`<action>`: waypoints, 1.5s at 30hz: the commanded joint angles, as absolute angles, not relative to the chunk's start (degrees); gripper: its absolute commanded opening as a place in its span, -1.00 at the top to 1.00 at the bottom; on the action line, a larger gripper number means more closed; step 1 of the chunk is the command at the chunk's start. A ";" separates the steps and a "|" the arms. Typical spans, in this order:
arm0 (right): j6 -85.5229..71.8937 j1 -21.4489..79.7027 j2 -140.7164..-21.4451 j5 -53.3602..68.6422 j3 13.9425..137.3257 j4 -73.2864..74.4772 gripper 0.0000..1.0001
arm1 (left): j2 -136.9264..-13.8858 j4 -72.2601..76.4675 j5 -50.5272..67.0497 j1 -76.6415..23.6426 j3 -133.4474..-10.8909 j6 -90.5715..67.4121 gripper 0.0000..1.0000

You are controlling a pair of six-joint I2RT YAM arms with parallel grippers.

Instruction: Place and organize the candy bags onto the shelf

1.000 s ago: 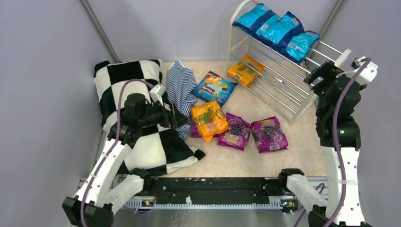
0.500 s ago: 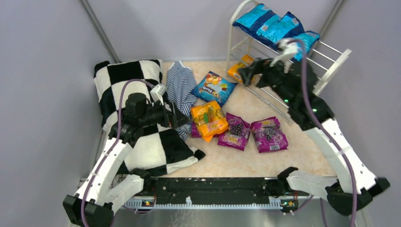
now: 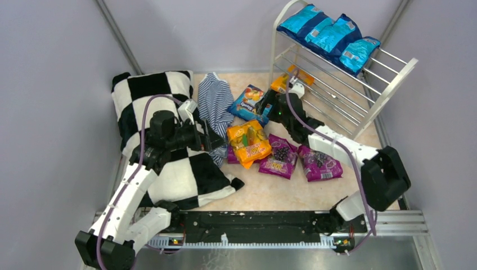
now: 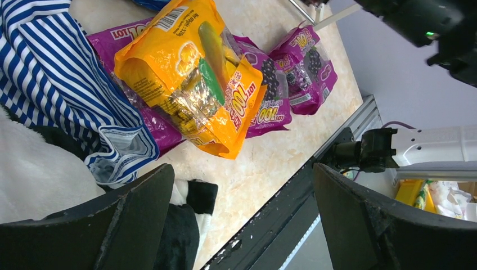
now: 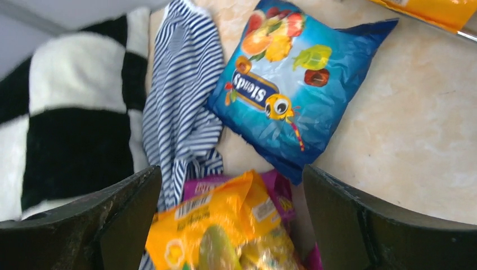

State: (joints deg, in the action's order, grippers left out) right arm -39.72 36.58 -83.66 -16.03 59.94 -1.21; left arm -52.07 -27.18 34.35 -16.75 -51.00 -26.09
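Observation:
The white shelf (image 3: 360, 95) stands at the back right with three blue candy bags (image 3: 329, 35) on its top tier and an orange bag (image 3: 281, 83) lower down. On the floor lie a blue bag (image 3: 247, 102), an orange bag (image 3: 248, 142) and purple bags (image 3: 279, 156) (image 3: 319, 162). My right gripper (image 3: 261, 107) is open and empty, well above the blue bag (image 5: 292, 84); the orange bag (image 5: 225, 230) shows between its fingers. My left gripper (image 3: 216, 143) is open and empty at the pillow's edge, beside the orange bag (image 4: 191, 73) and purple bags (image 4: 306, 62).
A black-and-white checkered pillow (image 3: 152, 107) fills the left side under my left arm. A blue-and-white striped cloth (image 3: 215, 101) lies between the pillow and the bags, also in the left wrist view (image 4: 50, 73). The black base rail (image 3: 253, 225) runs along the near edge.
My right arm has swung from beside the shelf, across it, down and left toward the blue bag on the floor. The left arm and the bags have not moved.

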 commanded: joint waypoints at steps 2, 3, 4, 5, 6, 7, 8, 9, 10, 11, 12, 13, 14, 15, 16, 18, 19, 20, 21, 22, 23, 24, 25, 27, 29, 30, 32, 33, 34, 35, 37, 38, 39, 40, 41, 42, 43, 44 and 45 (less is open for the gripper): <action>-57.26 29.74 -90.78 -15.71 56.18 -15.55 -0.77 | -50.89 -26.81 33.51 -16.73 -52.13 -27.24 -0.97; -57.88 29.06 -92.36 -15.41 56.01 -16.83 -0.77 | -50.98 -26.66 33.41 -16.73 -52.00 -27.25 -0.98; -57.81 28.93 -93.79 -15.86 56.58 -17.02 -0.77 | -50.99 -26.57 33.40 -16.75 -51.95 -27.25 -0.97; -57.19 28.90 -95.33 -16.44 57.59 -16.72 -0.77 | -51.01 -26.39 33.40 -16.75 -51.66 -27.25 -0.97; -56.69 28.91 -96.79 -16.69 58.60 -16.89 -0.78 | -51.20 -26.14 33.49 -16.77 -51.49 -27.17 -0.97; -56.65 28.92 -98.11 -17.15 58.82 -17.24 -0.79 | -51.39 -26.05 33.66 -16.71 -51.32 -27.16 -0.98; -57.01 28.92 -99.40 -18.12 59.07 -17.38 -0.79 | -51.68 -25.91 33.73 -16.73 -51.18 -27.16 -0.98; -57.50 28.92 -100.41 -19.08 59.28 -17.28 -0.81 | -51.91 -25.78 33.87 -16.77 -51.11 -27.16 -0.97; -58.02 28.92 -101.60 -19.99 59.36 -17.33 -0.82 | -52.11 -25.60 34.06 -16.76 -50.95 -27.16 -0.97; -58.78 28.87 -102.66 -20.55 59.41 -17.67 -0.83 | -52.28 -25.46 34.14 -16.71 -50.79 -27.08 -0.97; -59.61 28.91 -103.79 -20.79 59.35 -18.30 -0.83 | -52.34 -25.17 34.12 -16.70 -50.61 -26.99 -0.97; -60.56 28.89 -105.09 -20.69 59.44 -19.13 -0.83 | -52.43 -25.01 34.10 -16.72 -50.48 -26.92 -0.97; -61.37 28.96 -106.28 -20.58 59.65 -19.69 -0.83 | -52.61 -24.82 34.04 -16.70 -50.39 -26.78 -0.97; -61.92 28.90 -107.58 -20.63 60.01 -20.06 -0.83 | -52.84 -24.79 34.02 -16.74 -50.44 -26.61 -0.97; -62.03 28.91 -108.67 -20.65 60.38 -20.59 -0.82 | -53.02 -24.77 34.06 -16.76 -50.51 -26.44 -0.98; -61.47 28.91 -110.97 -20.57 61.27 -21.83 -0.81 | -53.46 -25.01 34.23 -16.73 -50.89 -26.14 -0.97; -60.98 28.92 -111.94 -20.49 61.84 -22.35 -0.80 | -53.48 -25.19 34.27 -16.75 -51.09 -26.04 -0.97; -60.44 28.94 -112.84 -20.67 62.20 -22.98 -0.78 | -53.44 -25.35 34.31 -16.75 -51.19 -25.88 -0.98; -60.14 28.96 -113.61 -20.78 62.34 -24.05 -0.75 | -53.39 -25.50 34.22 -16.76 -51.23 -25.66 -0.98; -59.97 28.90 -114.55 -20.77 62.32 -25.18 -0.69 | -53.26 -25.63 34.01 -16.75 -51.25 -25.47 -0.97; -59.89 28.91 -115.28 -20.76 62.31 -25.90 -0.62 | -53.20 -25.82 33.81 -16.73 -51.24 -25.28 -0.97; -59.90 28.99 -115.88 -21.19 62.45 -26.03 -0.54 | -53.19 -26.00 33.49 -16.68 -51.24 -25.11 -0.97; -60.12 29.07 -116.45 -22.17 62.56 -25.79 -0.49 | -53.18 -26.19 33.29 -16.74 -51.24 -24.94 -0.98; -60.29 29.29 -117.38 -23.80 62.81 -25.87 -0.39 | -53.31 -26.52 33.22 -16.70 -51.25 -24.80 -0.97; -60.31 29.57 -117.97 -24.78 63.09 -26.15 -0.24 | -53.29 -26.77 33.37 -16.70 -51.35 -24.87 -0.97; -60.04 29.68 -118.05 -25.25 63.06 -26.92 -0.15 | -53.20 -26.99 33.39 -16.66 -51.45 -24.81 -0.98; -59.06 29.94 -118.05 -25.73 62.68 -29.83 0.02 | -52.98 -27.50 33.40 -16.69 -51.80 -24.72 -0.97; -58.69 30.07 -118.05 -25.75 62.59 -30.89 0.10 | -52.93 -27.62 33.32 -16.70 -51.97 -24.63 -0.97; -58.63 30.09 -117.99 -25.63 62.70 -31.41 0.18 | -52.87 -27.84 33.25 -16.71 -52.13 -24.54 -0.97; -58.78 30.14 -117.88 -25.44 63.08 -31.39 0.28 | -52.85 -28.10 33.16 -16.68 -52.32 -24.45 -0.98; -58.80 30.14 -117.15 -24.91 64.22 -30.83 0.52 | -52.66 -28.50 33.07 -16.71 -52.66 -24.35 -0.98; -58.80 30.12 -116.44 -24.78 64.44 -30.54 0.63 | -52.57 -28.68 33.09 -16.69 -52.77 -24.35 -0.98; -58.73 30.19 -115.66 -24.70 64.46 -30.48 0.73 | -52.42 -28.78 33.15 -16.70 -52.88 -24.47 -0.97; -58.59 30.23 -114.66 -24.65 64.36 -30.53 0.83 | -52.31 -28.85 33.18 -16.68 -52.95 -24.58 -0.97; -58.31 30.23 -113.55 -24.67 64.30 -30.46 0.92 | -52.03 -29.03 33.22 -16.71 -52.99 -24.75 -0.98; -58.01 30.21 -112.50 -24.58 64.25 -30.26 1.00 | -51.79 -29.14 33.27 -16.70 -53.00 -24.92 -0.97; -57.67 30.23 -111.29 -24.46 64.15 -29.84 1.00 | -51.52 -29.37 33.30 -16.70 -53.07 -25.08 -0.98; -57.48 30.23 -110.10 -24.21 64.01 -29.36 1.00 | -51.21 -29.62 33.31 -16.70 -53.04 -25.20 -0.98; -57.10 30.29 -108.90 -23.82 63.77 -29.17 1.00 | -50.80 -29.81 33.24 -16.70 -53.00 -25.30 -0.97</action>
